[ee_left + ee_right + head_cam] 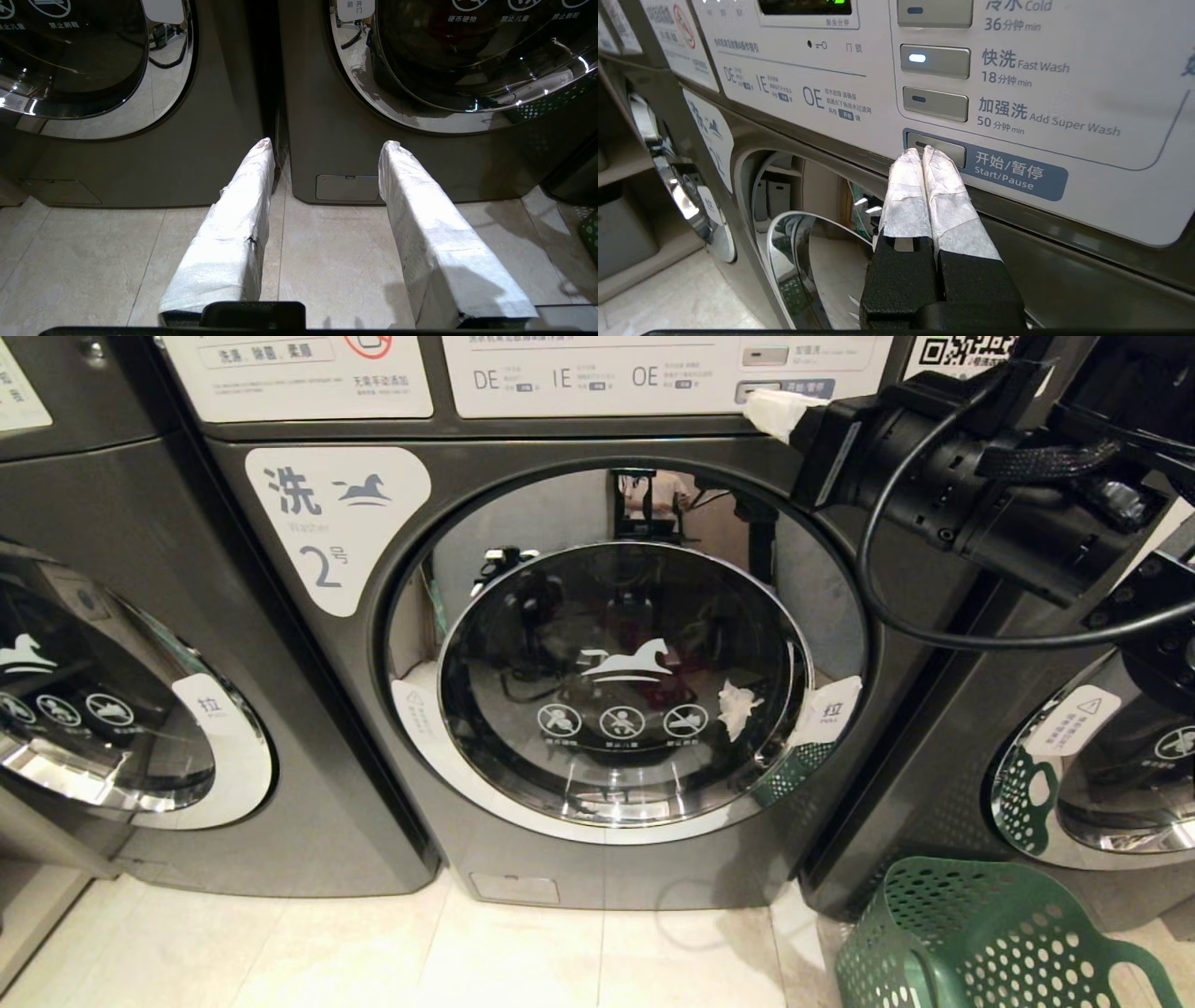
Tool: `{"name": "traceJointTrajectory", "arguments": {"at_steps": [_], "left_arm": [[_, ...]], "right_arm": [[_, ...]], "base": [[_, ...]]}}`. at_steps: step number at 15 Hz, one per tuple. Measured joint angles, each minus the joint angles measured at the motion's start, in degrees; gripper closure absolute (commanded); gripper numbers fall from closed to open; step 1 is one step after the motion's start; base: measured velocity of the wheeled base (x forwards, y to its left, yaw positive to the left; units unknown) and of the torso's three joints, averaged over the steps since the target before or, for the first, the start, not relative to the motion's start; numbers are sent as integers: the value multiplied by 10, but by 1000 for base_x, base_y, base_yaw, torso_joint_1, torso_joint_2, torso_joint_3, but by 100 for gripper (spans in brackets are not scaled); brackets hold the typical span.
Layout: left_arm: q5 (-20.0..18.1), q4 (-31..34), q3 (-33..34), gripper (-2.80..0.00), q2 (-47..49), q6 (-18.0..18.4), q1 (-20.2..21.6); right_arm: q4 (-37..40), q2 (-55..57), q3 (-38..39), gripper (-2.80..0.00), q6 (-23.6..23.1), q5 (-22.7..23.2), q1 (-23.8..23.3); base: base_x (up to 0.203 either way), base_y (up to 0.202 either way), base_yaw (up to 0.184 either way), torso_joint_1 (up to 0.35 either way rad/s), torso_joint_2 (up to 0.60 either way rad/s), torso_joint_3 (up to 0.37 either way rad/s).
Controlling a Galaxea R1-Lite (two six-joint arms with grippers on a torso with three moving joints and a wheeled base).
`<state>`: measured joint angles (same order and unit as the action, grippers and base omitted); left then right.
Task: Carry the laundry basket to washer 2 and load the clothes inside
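Note:
Washer 2 [523, 644] fills the head view, its round glass door [621, 691] closed and a white label with the numeral 2 [327, 565] beside it. My right gripper [922, 151] is shut and empty, with its white-wrapped tips against the grey Start/Pause button [945, 150] on the control panel; it also shows in the head view [780, 411]. The dark green laundry basket [980, 943] stands on the floor at the lower right, and what shows of it holds nothing. The clothes are out of view. My left gripper [327, 142] hangs open and empty low above the floor, facing washer 2's base [373, 154].
Identical washers stand to the left [112, 709] and right [1102, 775] of washer 2. The Fast Wash button's light [917, 58] is lit. Pale floor tiles [560, 952] run along the machines' fronts. The right arm and its cable [980, 476] cross the upper right.

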<state>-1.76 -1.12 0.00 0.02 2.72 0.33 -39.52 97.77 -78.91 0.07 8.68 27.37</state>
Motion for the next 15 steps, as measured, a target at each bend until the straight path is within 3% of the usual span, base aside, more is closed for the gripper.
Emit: {"name": "traceJointTrajectory", "arguments": {"at_steps": [9,15], "left_arm": [[0,0,0,0,0,0,0],[0,0,0,0,0,0,0]], "right_arm": [[-1,-1,-1,0,43,-44,-5],[-5,-9,17,0,44,-50,-10]], "base": [[0,0,0,0,0,0],[0,0,0,0,0,0]]}}
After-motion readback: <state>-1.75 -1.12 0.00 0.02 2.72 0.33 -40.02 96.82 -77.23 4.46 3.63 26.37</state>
